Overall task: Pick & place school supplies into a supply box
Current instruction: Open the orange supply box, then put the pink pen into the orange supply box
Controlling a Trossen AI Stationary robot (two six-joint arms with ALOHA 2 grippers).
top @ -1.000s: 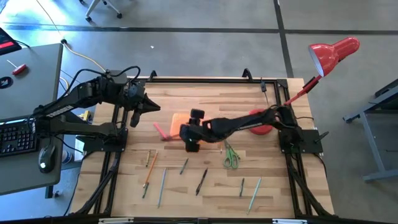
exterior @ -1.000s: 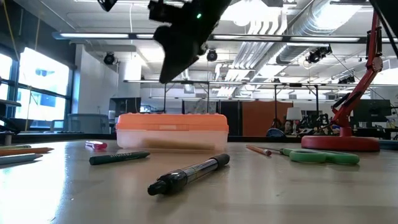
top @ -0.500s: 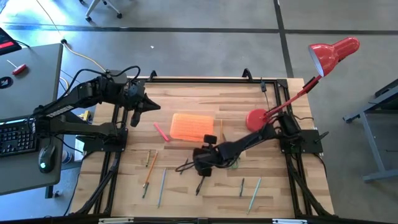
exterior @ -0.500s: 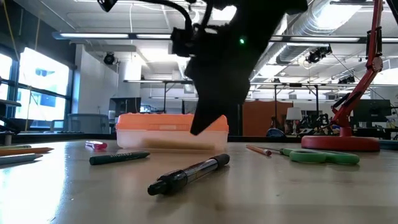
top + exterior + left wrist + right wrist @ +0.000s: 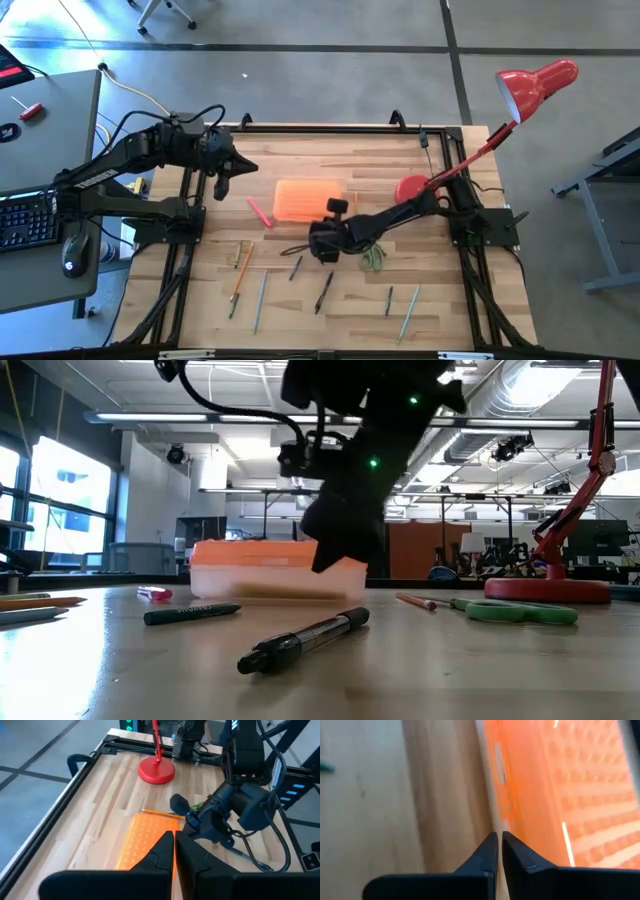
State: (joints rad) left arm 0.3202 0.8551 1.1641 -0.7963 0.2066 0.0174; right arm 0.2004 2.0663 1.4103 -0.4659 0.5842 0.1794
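The supply box [image 5: 310, 202], clear with an orange ribbed lid, lies mid-table. My right gripper [image 5: 497, 836] is shut, with nothing between its fingers. It hangs low at the box's near long side [image 5: 250, 585]. My left gripper [image 5: 240, 168] waits shut above the table's far left, apart from everything. A pink marker [image 5: 260, 212] lies left of the box. A teal pen [image 5: 296, 268], a black pen [image 5: 305, 640] and several pencils [image 5: 240, 270] lie flat nearer the front edge. The green scissors [image 5: 520, 610] lie right of the box, partly under my right arm. My right gripper has its shut fingertips [image 5: 490, 842] right at the near long edge of the box [image 5: 492, 785], slanting down from the table's right side. The box rests on the table. Whether the tips touch it, I cannot tell.
A red desk lamp stands on its round base [image 5: 412, 190] at the far right, its neck reaching past the table's edge. More pencils [image 5: 400, 305] lie near the front right. A yellow pencil [image 5: 157, 812] lies by the box's right end.
My right gripper has swung from over the box toward the table's near edge, dropping low by the black pen. It has then come back to the box's near side. The pens, the pencils and my left arm have kept still.
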